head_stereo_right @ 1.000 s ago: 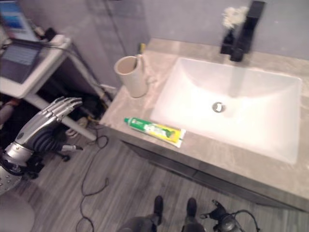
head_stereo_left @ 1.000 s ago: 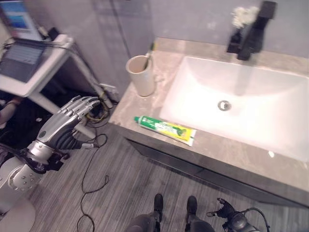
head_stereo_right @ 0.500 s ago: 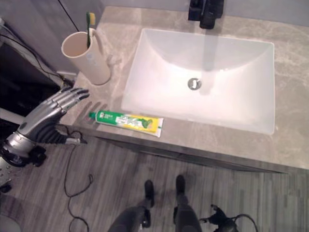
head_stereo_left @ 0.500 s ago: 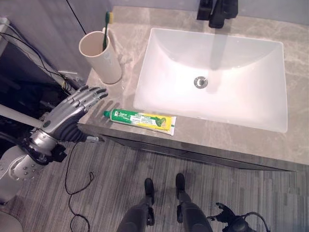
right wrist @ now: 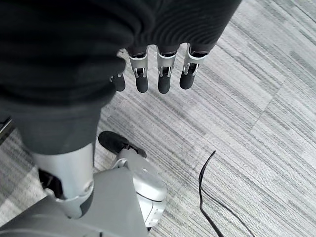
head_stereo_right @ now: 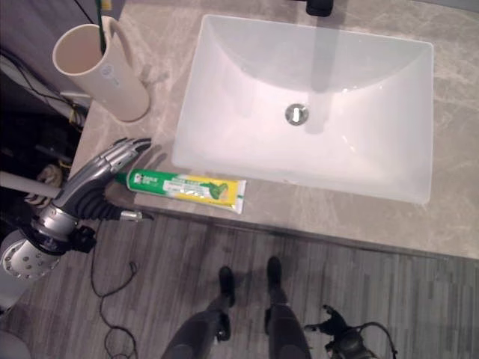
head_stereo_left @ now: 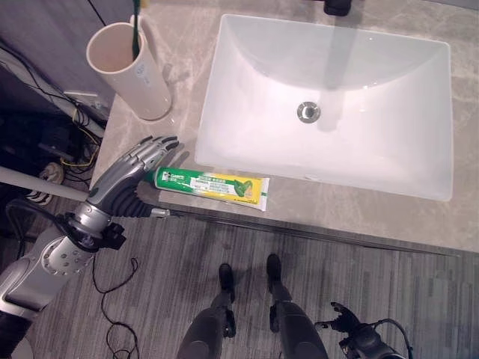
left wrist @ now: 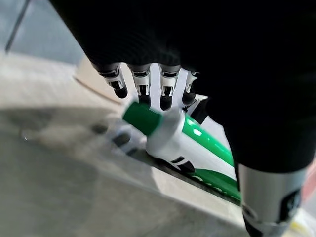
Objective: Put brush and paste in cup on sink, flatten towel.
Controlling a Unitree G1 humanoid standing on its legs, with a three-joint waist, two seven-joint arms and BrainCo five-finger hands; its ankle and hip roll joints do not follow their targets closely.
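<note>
I have the left hand (head_stereo_left: 138, 166) at the lower left of the left eye view, reaching up over the front edge of the counter (head_stereo_left: 352, 206) toward the cap end of the toothpaste tube (head_stereo_left: 212, 186). In the left wrist view its fingers (left wrist: 166, 94) are only loosely bent above the green cap (left wrist: 142, 118), with the thumb standing apart beside the tube; nothing is gripped yet, so I count that hand as open and empty. I judge the approach is from the cap end because the tube lies lengthwise along the counter's front strip, cap toward the left, just in front of the white sink basin (head_stereo_left: 329, 105), and that end is the one nearest my arm.

The cup (head_stereo_left: 129, 69) stands upright in the upper left of the frame, on the counter beside the basin, with the green toothbrush (head_stereo_left: 136, 37) already standing in it. So the brush part looks done, and the paste is the step in hand. I see no towel here.

The right hand (right wrist: 153, 74) hangs idle over the grey plank floor (right wrist: 256, 98), fingers relaxed and holding nothing.

Next I would want the fingers and thumb to close across the tube near the cap. It lies close to the counter's edge, so a clumsy nudge could tip it off.
</note>
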